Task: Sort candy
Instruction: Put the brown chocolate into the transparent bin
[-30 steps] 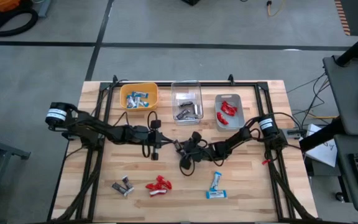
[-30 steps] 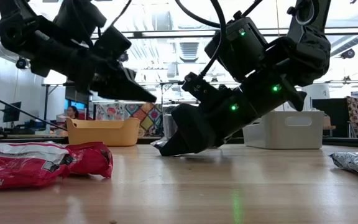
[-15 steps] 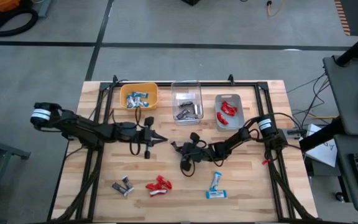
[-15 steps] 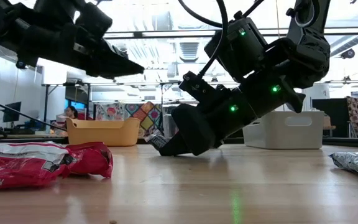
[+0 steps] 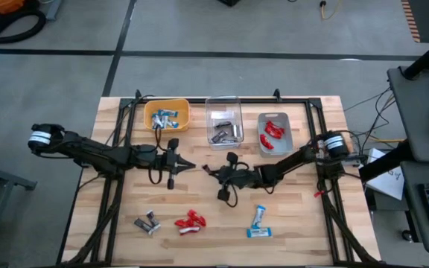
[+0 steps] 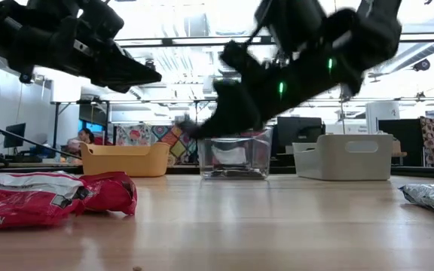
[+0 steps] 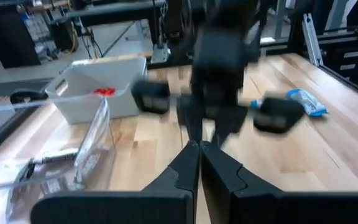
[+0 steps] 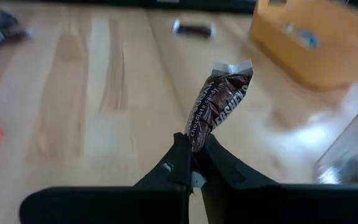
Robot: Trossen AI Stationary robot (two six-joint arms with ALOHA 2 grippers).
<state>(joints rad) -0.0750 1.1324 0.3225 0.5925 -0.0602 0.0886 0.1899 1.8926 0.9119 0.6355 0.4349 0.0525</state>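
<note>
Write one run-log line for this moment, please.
right gripper: shut on brown candy, lifted mid-table | left gripper: shut, empty, hovering | clear bin: brown candies inside

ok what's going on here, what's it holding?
Candy sorting, mid-run. The right gripper is shut on a dark brown candy, held off the table near the clear bin. The left gripper is shut and empty, hanging mid-table. The yellow bin, clear bin and grey bin each already hold candy. Loose candy on the front of the table is not yet sorted.
</note>
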